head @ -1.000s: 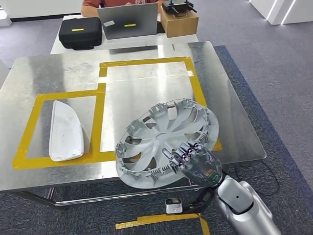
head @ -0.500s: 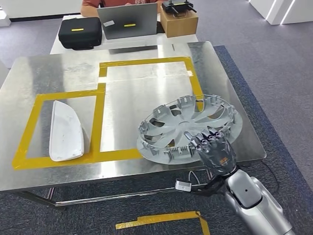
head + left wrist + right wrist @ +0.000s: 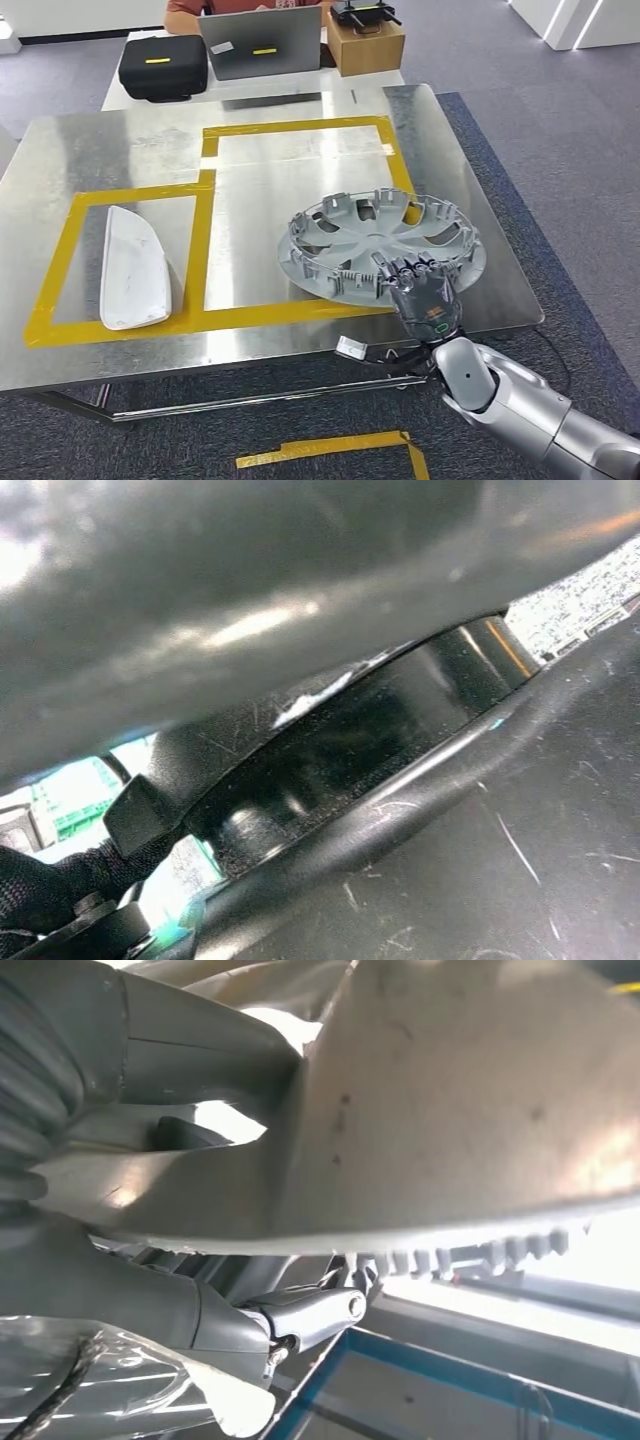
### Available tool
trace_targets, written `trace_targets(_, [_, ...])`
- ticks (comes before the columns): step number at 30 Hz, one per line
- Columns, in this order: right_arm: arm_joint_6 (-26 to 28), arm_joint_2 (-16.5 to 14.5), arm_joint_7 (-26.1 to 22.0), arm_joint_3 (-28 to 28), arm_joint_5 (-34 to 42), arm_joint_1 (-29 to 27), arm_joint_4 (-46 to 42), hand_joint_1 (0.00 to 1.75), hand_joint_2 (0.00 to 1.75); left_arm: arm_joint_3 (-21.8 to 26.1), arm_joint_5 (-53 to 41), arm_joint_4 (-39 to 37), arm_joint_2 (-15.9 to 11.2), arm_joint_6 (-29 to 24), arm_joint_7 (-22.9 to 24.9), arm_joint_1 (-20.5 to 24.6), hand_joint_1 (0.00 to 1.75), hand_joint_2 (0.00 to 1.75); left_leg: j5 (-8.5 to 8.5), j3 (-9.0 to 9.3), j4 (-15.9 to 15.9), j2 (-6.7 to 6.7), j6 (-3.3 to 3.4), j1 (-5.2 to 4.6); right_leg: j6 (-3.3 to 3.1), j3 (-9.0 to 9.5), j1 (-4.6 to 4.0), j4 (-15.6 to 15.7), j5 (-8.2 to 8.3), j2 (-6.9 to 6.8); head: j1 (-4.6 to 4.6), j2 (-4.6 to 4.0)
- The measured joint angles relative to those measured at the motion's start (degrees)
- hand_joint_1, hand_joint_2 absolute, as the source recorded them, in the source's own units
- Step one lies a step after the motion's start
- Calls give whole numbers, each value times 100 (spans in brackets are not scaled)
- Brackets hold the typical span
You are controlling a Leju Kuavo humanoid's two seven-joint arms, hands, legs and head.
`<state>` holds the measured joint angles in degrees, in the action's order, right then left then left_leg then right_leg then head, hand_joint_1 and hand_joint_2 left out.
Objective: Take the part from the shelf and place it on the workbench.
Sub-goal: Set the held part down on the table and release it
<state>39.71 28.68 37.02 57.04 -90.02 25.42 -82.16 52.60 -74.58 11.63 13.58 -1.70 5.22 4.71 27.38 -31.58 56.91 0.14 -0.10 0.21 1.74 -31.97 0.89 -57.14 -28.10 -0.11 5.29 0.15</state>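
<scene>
While my right robot hand (image 3: 423,296) grips the near rim of the hubcap (image 3: 381,245), held over the near-right corner of the table's (image 3: 60,360) yellow tape (image 3: 198,255), I judge it light, stiff, brittle-clipped plastic, best held by that rim.

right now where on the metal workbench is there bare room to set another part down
The upper taped rectangle is bare, as is the strip between the white cover and the hubcap. The workbench's far-left corner is free too. The near-right is crowded: the right hand grips the hubcap there.
</scene>
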Motion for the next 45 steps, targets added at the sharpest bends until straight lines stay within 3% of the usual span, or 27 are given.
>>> trace_targets(6, [0, 42, 282, 848, -1, 313, 402, 175, 175, -1, -37, 0, -1, 14, 2, -4, 0, 0, 1, -3, 1, -1, 1, -1, 0, 0, 1, 0, -1, -6, 0, 0])
trace_targets(17, [0, 42, 295, 1206, -1, 532, 967, 175, 175, -3, -95, 0, -3, 24, 13, -4, 0, 0, 1, -3, 5, -1, 1, -1, 1, 1, 1, 0, 0, -5, 0, 0])
trace_targets(29, [2, 56, 296, 1283, 2, 700, 1286, 175, 175, -5, -102, 0, -8, 26, 15, -4, 0, 0, 1, -3, 6, -1, 1, -1, 1, 1, 1, 0, 0, -5, 0, 0])
trace_targets(45, [2, 384, 305, 928, 4, 1052, 1282, 175, 175, -5, -109, 0, -17, 38, 18, -6, 0, 0, 1, -4, 10, -1, 1, -1, 4, 1, 1, 0, 2, -5, 1, 0])
